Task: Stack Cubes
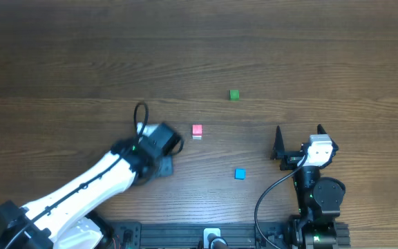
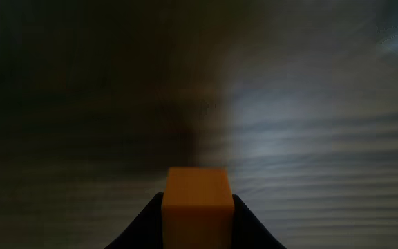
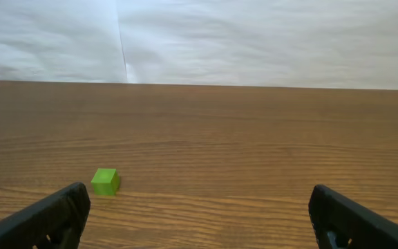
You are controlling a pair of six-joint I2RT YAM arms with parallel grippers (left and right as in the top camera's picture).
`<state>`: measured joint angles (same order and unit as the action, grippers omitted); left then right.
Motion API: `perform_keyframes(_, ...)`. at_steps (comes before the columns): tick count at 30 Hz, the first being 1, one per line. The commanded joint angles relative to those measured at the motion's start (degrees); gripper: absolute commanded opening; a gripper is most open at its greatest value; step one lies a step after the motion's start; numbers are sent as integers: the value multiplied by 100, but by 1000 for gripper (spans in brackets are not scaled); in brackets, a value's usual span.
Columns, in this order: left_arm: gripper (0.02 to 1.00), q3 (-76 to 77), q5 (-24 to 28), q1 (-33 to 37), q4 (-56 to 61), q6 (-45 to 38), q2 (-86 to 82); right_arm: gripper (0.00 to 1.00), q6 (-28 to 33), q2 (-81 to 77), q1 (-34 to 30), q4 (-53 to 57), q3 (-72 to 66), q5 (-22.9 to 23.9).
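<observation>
Left pincer (image 2: 197, 216), arm slanting toward the middle, clamps the orange cube (image 2: 197, 196); right pincer (image 3: 199, 200) gapes apart.

A brown wood-grain table (image 1: 81, 55) is carrying four loose items, two of them stacked and the others sitting directly on its surface, well apart. A small green cube (image 1: 234, 95) is resting flat, farthest up the top view and right of centre. A small pink cube (image 1: 197, 129) is lying on top of a whitish-grey one near the centre, lower and to the left of the green one. A small blue cube (image 1: 240, 173) is sitting lowest, almost directly below the green cube.
</observation>
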<state>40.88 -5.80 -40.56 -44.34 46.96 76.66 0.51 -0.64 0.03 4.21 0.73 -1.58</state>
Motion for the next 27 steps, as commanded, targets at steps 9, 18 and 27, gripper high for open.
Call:
perform_keyframes(9,38,3359,-369,-146,-1075,-328,1720,993,37,37,-4,-11,-44,11)
perform_keyframes(18,40,3565,-306,-310,-769,-326,2354,993,39,37,-4,-11,-44,11)
perform_keyframes(27,40,3565,-260,-345,-605,-326,2625,993,37,37,-4,-11,-44,11)
